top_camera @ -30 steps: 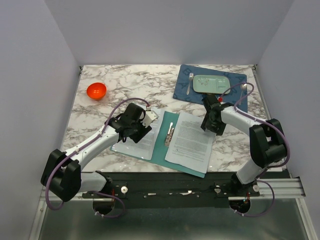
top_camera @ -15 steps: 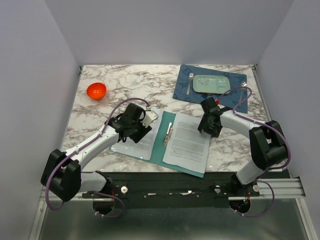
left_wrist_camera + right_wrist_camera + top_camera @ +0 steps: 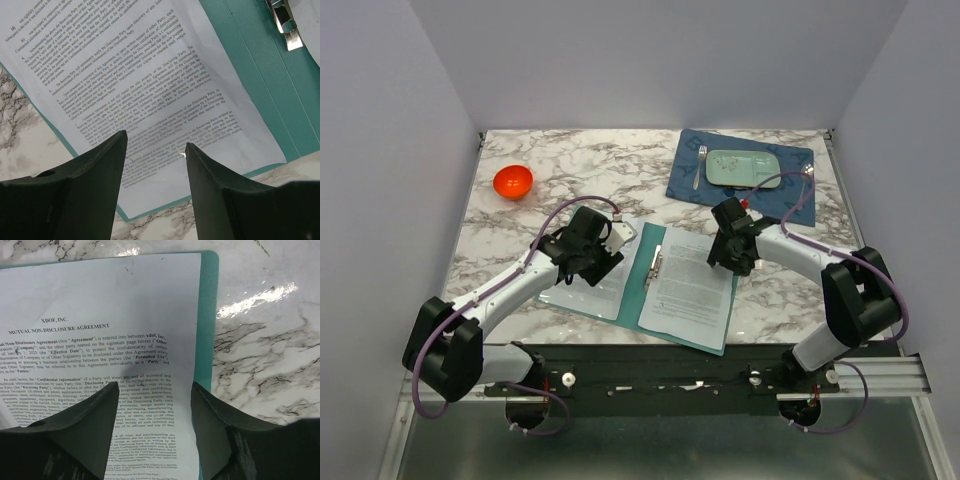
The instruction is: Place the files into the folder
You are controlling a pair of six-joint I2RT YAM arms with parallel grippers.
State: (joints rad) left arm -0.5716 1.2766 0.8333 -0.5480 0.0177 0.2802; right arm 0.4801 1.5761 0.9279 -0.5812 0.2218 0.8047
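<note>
The teal folder (image 3: 640, 295) lies open on the marble table near the front edge, with its metal clip (image 3: 656, 262) at the spine. A printed sheet in a glossy sleeve (image 3: 582, 292) lies on the left leaf, and a second printed sheet (image 3: 692, 290) on the right leaf. My left gripper (image 3: 592, 262) is open and empty just above the sleeved sheet (image 3: 150, 75); the folder (image 3: 260, 75) and clip (image 3: 284, 22) show beside it. My right gripper (image 3: 728, 255) is open over the top right part of the right sheet (image 3: 100, 340), with a teal folder edge (image 3: 209, 315) beside it.
A dark blue placemat (image 3: 692, 185) at the back right carries a pale green tray (image 3: 743, 168) and a fork (image 3: 700, 166). An orange bowl (image 3: 513, 181) stands at the back left. Marble tabletop (image 3: 265, 340) lies right of the folder.
My right gripper has moved left, and the right sheet has slid left with it toward the spine. The left arm has hardly moved.
</note>
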